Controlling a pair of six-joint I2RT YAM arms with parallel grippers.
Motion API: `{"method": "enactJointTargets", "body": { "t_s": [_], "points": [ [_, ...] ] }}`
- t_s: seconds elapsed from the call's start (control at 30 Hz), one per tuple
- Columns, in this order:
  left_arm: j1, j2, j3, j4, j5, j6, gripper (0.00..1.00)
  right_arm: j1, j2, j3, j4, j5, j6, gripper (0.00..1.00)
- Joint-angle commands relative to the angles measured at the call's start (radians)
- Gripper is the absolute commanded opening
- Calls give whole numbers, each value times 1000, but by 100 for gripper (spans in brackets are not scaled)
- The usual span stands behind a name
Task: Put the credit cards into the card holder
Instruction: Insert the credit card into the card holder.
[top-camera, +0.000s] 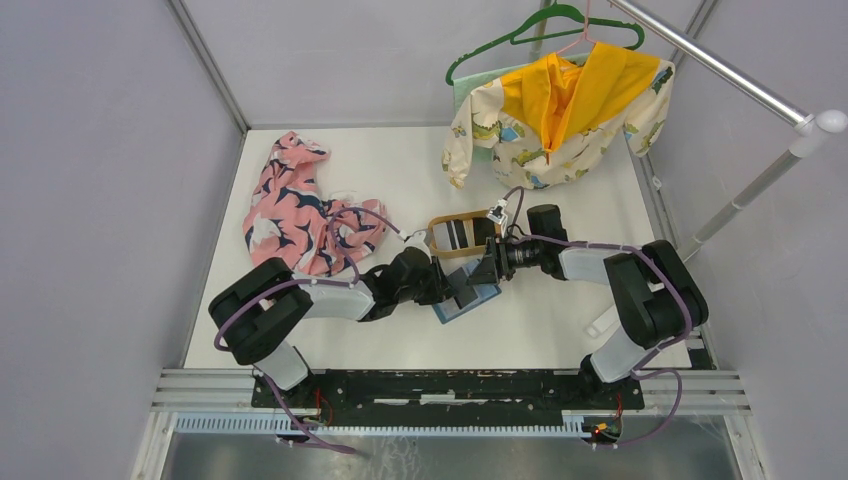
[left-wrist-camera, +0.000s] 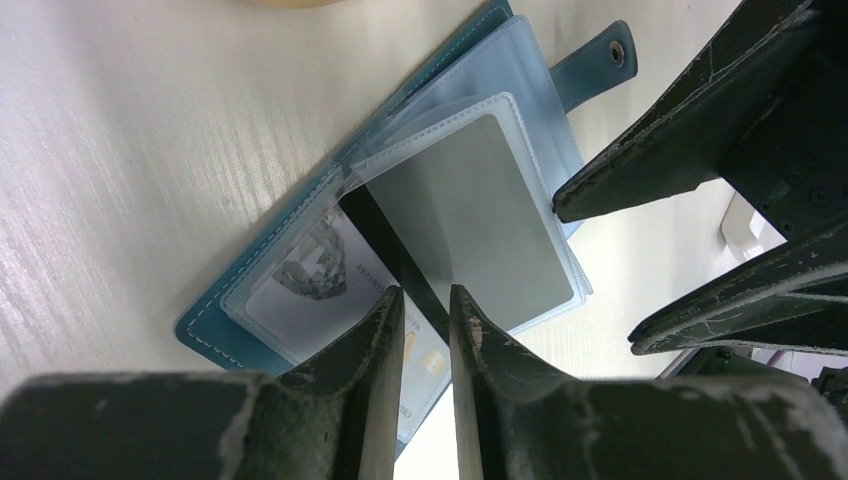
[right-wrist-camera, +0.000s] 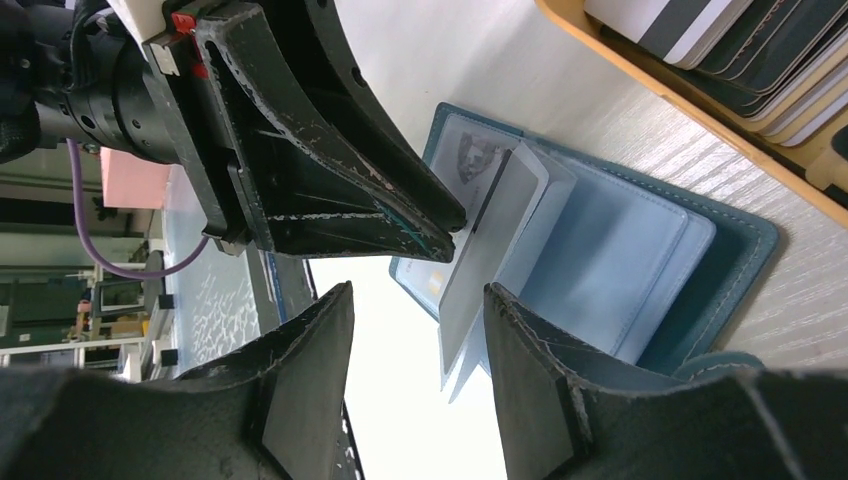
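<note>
The left jaws stand narrow, their tips at the near end of a dark credit card (left-wrist-camera: 385, 240). We cannot tell whether they pinch the card or merely close around it. The card slants into the open card holder (left-wrist-camera: 205, 325), with its far end tucked behind a clear leaf (left-wrist-camera: 470, 210). We judge this to be the insertion step, with the card part-way into a pocket.

The right jaws stand part-open and grip nothing. The clear leaf rises between them, and one right fingertip (left-wrist-camera: 565, 205) touches the leaf's free edge. We judge that this contact props the leaf up so that the pocket mouth is exposed to the left arm.

The card holder lies opened flat near the middle of the worktop (top-camera: 400, 160), somewhat toward the near edge. A pale card (left-wrist-camera: 315, 270) already sits in a pocket on the page beside the dark one.

Just beyond the holder, toward the far edge, a wooden tray (top-camera: 437, 225) carries the remaining credit cards (right-wrist-camera: 760, 50) in a stack, close to both arms. We therefore rate the task as under way, with several cards left to load.

A pink garment (top-camera: 300, 205) lies toward the far left corner. A shirt on a hanger (top-camera: 560, 115) hangs over the far right corner. Neither touches the working area.
</note>
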Motion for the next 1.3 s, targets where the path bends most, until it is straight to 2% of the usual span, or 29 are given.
{"method": "enactJointTargets", "body": {
  "t_s": [0.0, 0.2, 0.3, 0.37, 0.47, 0.8, 1.0, 1.13, 1.27],
  "points": [
    [2, -8, -20, 26, -3, 22, 30, -3, 18, -15, 104, -65, 75, 57],
    [3, -22, -39, 64, 17, 2, 31, -3, 29, -36, 184, -96, 143, 57],
    [3, -18, -38, 45, 2, -2, 18, -3, 30, -36, 188, -91, 144, 57],
    [3, -15, -34, 25, -15, 0, 12, -5, 26, -14, 120, -60, 67, 57],
    [3, 1, -28, 5, -30, 3, 11, -14, 23, 18, 1, -5, -26, 58],
    [3, 69, 2, -45, -61, 11, 2, -50, 4, 31, -51, 21, -86, 62],
    [5, 55, -16, -50, -74, 11, 2, -72, -57, 76, -156, 27, -222, 62],
    [5, 55, -11, -47, -66, 17, 2, -69, -113, 60, -139, -2, -269, 60],
    [5, 68, -4, -44, -61, 22, 2, -68, -107, 88, -210, 49, -328, 50]
  ]
}}
